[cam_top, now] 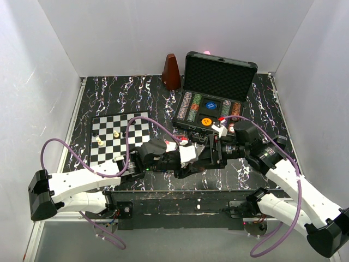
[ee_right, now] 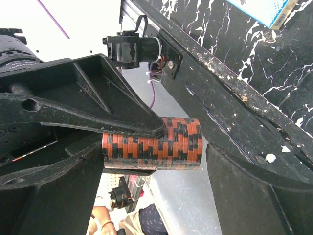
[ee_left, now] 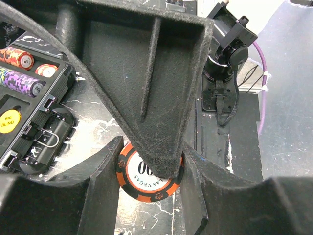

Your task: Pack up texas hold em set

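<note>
So from the top view, both arms are bunched up over the front strip of the worktop [cam_top: 109, 93], left gripper [cam_top: 188, 154] and right gripper [cam_top: 214, 148] nose to nose. The open case [cam_top: 221, 76] sits just behind them on the right, lid propped upright, and the chessboard [cam_top: 136, 131] is off to the left, out of it. Left wrist view explains the huddle: the left fingers [ee_left: 83, 191] are pinched in narrow on the sides of a stack of orange-and-black chips [ee_left: 146, 188], seen end-on. One finger of the right gripper comes down across the stack's face. The case's front wall [ee_left: 54, 142] is just beside it on the left. My guess is the left holds the stack by its sides so both ends stay free. Right wrist view backs that up: the stack lies sideways and the right fingers [ee_right: 254, 186] are spread wide, one at each end. There seems to be a sliver of gap at one end, so I'd say they aren't squeezing yet. Gripping it end to end would keep the chips from spilling when the stack goes into a row of the case, which is on the right arm's side anyway.
</note>
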You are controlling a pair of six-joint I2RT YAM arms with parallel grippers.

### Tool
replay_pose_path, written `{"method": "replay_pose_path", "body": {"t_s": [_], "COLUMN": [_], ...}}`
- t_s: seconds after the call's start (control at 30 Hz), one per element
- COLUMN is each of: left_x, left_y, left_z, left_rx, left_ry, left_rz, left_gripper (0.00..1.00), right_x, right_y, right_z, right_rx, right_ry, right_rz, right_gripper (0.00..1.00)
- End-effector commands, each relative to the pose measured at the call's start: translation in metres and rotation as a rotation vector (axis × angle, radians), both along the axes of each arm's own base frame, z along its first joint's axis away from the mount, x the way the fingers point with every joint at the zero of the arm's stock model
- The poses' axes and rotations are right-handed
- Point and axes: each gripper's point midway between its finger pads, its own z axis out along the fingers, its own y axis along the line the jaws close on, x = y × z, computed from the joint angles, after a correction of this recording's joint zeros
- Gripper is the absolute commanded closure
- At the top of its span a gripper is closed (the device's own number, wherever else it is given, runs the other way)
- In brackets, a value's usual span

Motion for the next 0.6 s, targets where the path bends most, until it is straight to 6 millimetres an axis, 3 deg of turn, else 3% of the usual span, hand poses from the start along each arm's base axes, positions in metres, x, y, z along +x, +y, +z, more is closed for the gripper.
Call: {"method": "replay_pose_path", "body": {"t_s": [0.0, 0.27, 0.3, 0.37, 0.4, 0.43, 0.47, 0.57], "left_x": [0.004, 0.009, 0.011, 0.013, 0.014, 0.016, 0.016, 0.016], "left_y": [-0.003, -0.002, -0.002, 0.000, 0.000, 0.000, 0.000, 0.003], "left_z": [0.033, 0.026, 0.027, 0.020, 0.019, 0.019, 0.019, 0.017], "left_rx": [-0.105, -0.072, -0.068, -0.039, -0.032, -0.029, -0.028, -0.013], "left_ry": [-0.055, -0.056, -0.057, -0.047, -0.042, -0.040, -0.037, -0.035], "left_rz": [0.006, 0.035, 0.042, 0.055, 0.065, 0.075, 0.079, 0.083], "left_gripper": [1.00, 0.97, 0.87, 0.37, 0.18, 0.06, 0.02, 0.02], "right_x": [-0.001, -0.004, -0.003, -0.003, -0.001, 0.001, 0.004, 0.018], "right_y": [0.007, 0.005, 0.004, 0.002, 0.001, -0.001, -0.003, -0.012], "right_z": [0.015, 0.021, 0.023, 0.028, 0.030, 0.031, 0.030, 0.028], "right_rx": [0.063, 0.059, 0.050, 0.036, 0.024, 0.004, -0.018, -0.105], "right_ry": [-0.041, -0.064, -0.076, -0.097, -0.114, -0.119, -0.126, -0.191], "right_rz": [0.028, 0.046, 0.045, 0.047, 0.041, 0.030, 0.015, -0.045], "right_gripper": [0.13, 0.47, 0.52, 0.67, 0.79, 0.91, 0.99, 0.99]}}
